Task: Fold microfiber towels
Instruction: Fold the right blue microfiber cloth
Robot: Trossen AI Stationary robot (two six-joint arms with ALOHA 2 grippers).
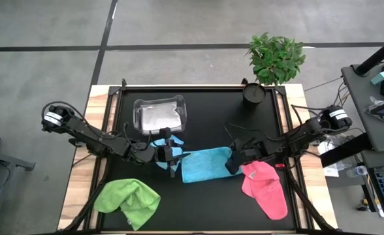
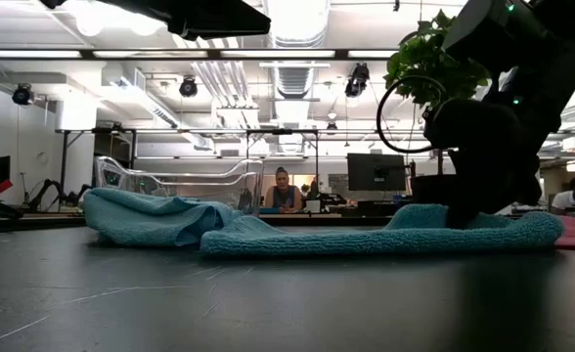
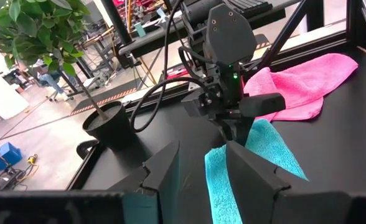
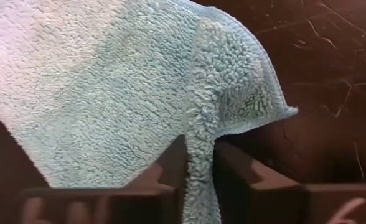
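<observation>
One black bench with pale wooden side strips is seen from above, and everything else is placed here by the clear tub standing toward its far side. That tub is a single rounded box of thin plastic, and a pale cloth is seen through its walls.

Two dark jointed arms are counted. The left arm reaches in from the tub's left, and the right arm comes in from well to the tub's right.

Four loose towels are counted on the bench, all of soft, nubbly microfiber. Two are blue: a flat blue towel lies just on the near right of the tub, roughly rectangular, and a second, crumpled blue towel lies against the tub's near edge. One green towel is bunched in a heap well to the near left of the tub. One pink towel lies elongated and rumpled far to the tub's near right.

One potted plant with small green leaves stands in a round dark pot at the far edge, right of the tub.

The right hand is closed on the flat blue towel's right edge, a looped fold of pile pinched between its fingers. The left hand hovers just near the tub, over the towel's left end, its fingers partly apart with nothing gripped between them.
</observation>
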